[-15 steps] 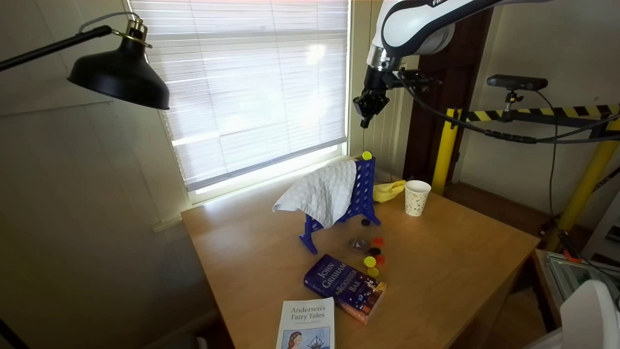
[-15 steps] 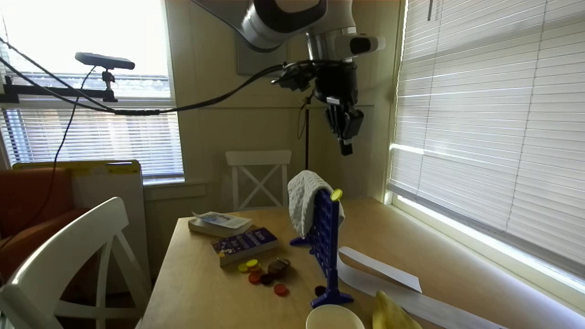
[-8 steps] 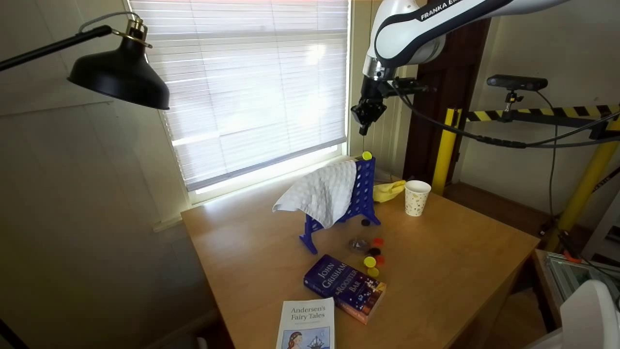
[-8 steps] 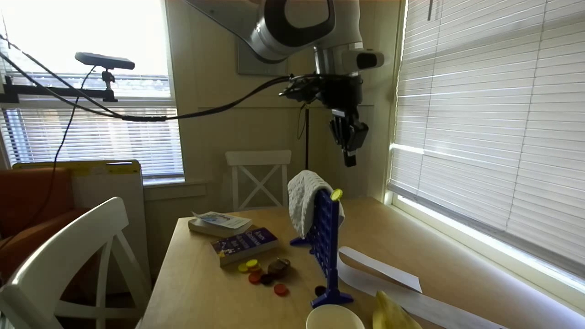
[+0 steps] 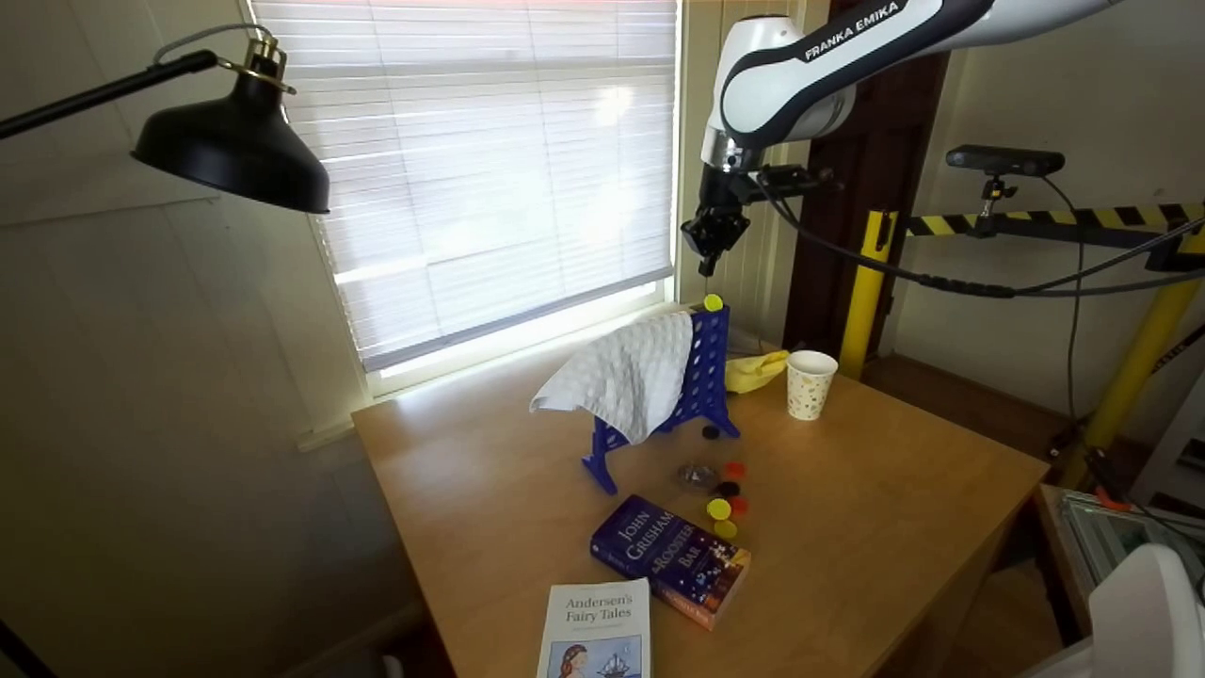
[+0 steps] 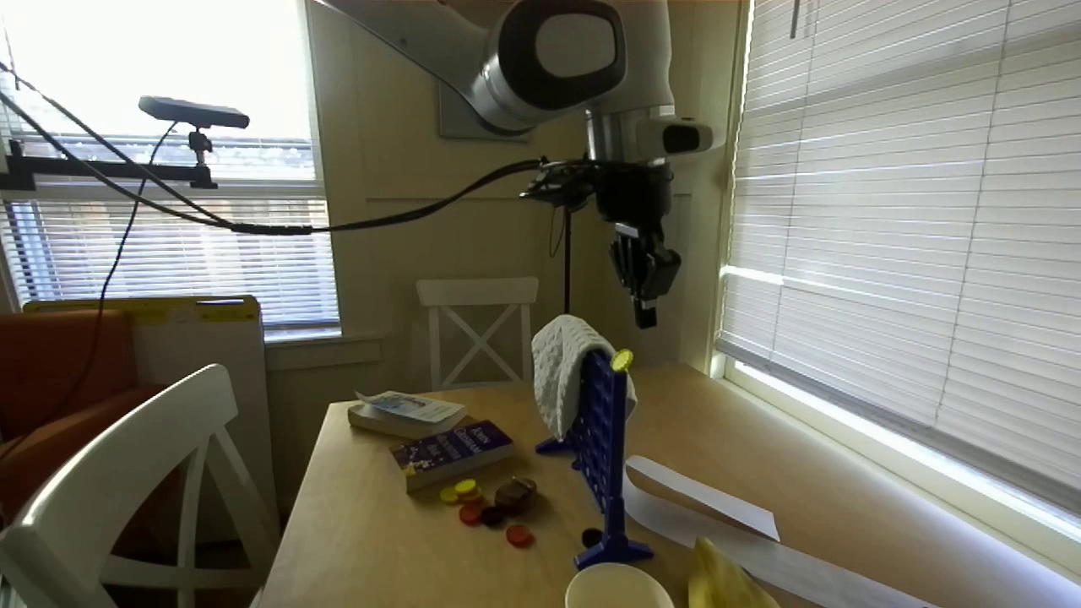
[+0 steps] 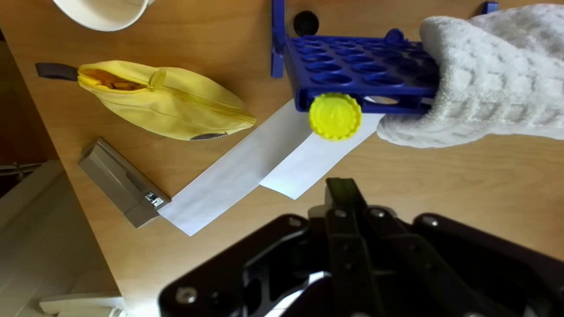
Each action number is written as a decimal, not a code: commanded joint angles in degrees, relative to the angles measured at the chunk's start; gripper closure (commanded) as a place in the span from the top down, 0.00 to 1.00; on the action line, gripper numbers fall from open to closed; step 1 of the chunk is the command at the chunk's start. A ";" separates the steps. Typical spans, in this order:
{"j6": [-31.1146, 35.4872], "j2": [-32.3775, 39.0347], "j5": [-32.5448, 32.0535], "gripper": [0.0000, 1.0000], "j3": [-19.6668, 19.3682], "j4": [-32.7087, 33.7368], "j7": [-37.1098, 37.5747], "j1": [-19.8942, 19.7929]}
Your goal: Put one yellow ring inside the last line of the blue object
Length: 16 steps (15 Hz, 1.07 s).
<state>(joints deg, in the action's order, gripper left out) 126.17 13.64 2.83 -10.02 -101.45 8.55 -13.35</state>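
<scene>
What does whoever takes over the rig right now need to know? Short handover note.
End effector: looks shut, nothing seen in it; higher than the ring and apart from it.
Yellow ring: at the top edge of the blue rack, on the end the white cloth leaves bare.
Done: ring is up at that end.
Left: it sticks up above the rack, so probably press it down into the last line. Can't tell how far in it sits.

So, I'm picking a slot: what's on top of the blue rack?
Atop the blue rack, a yellow ring sits at one end and a white cloth drapes farther along. Whatever lies under the cloth is hidden.
</scene>
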 commanded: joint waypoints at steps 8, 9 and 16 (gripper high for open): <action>-1.20 3.23 -0.91 0.00 -0.93 2.11 1.17 0.73; -1.20 3.31 -0.91 0.00 -0.94 2.10 1.18 0.73; -1.66 3.87 -0.11 0.00 -0.75 2.26 0.94 0.61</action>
<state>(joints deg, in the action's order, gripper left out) 126.17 16.21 2.83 -10.23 -101.33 8.59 -13.29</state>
